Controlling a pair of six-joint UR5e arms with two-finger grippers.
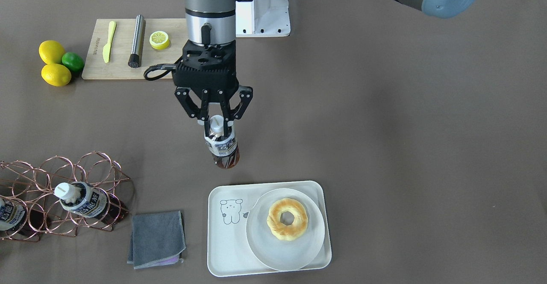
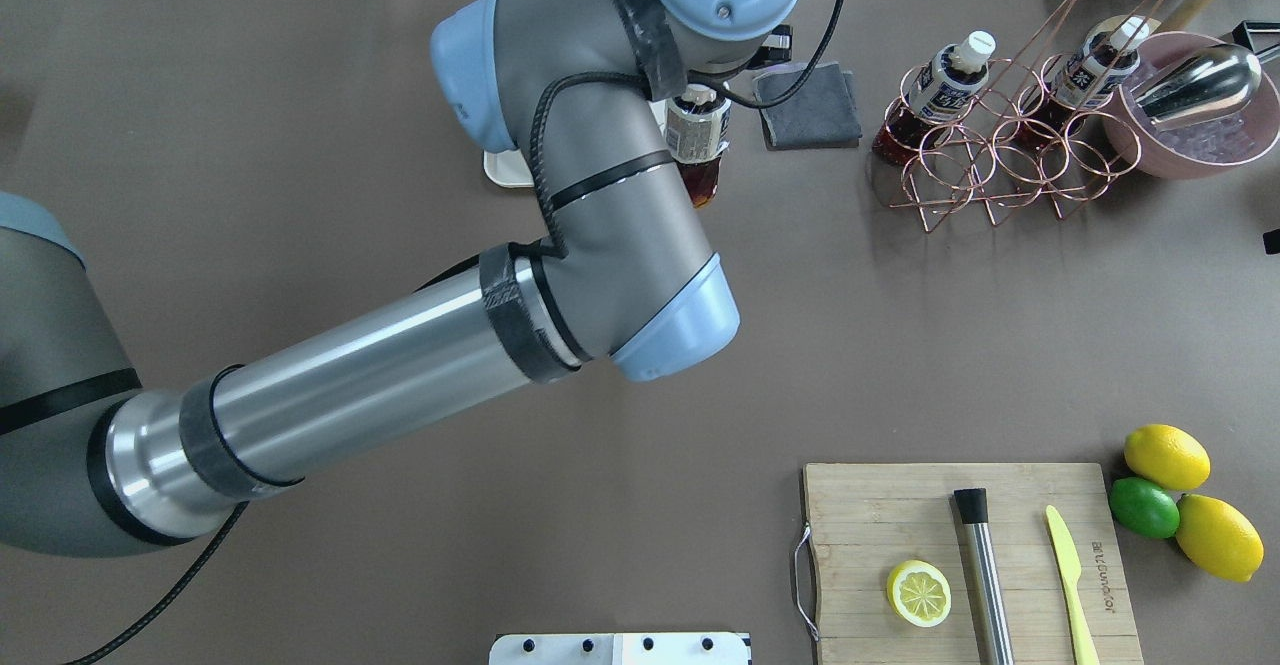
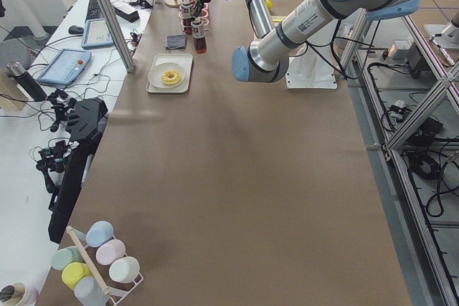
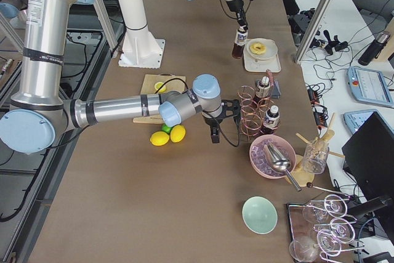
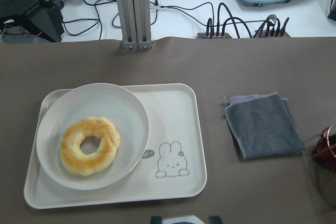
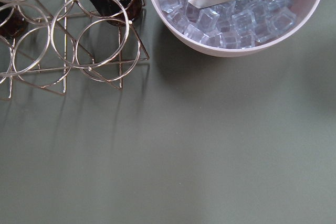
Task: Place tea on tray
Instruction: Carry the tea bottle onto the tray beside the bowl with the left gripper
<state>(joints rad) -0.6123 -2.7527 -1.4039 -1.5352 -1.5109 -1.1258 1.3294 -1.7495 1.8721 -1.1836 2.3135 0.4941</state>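
Left gripper fingers clamp the tea at its neck, just short of the tray rim. Plate fills most of the tray; rabbit-side strip bare. Right gripper fingers: open.

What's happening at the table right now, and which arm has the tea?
The left tool is shut on the neck of a tea bottle. It holds the bottle upright on the robot's side of the tray, not yet on it. The tray carries a plate with a doughnut, and its rabbit corner is free. Two more bottles stand in the wire rack. The right arm sits near that rack; its tool is open.
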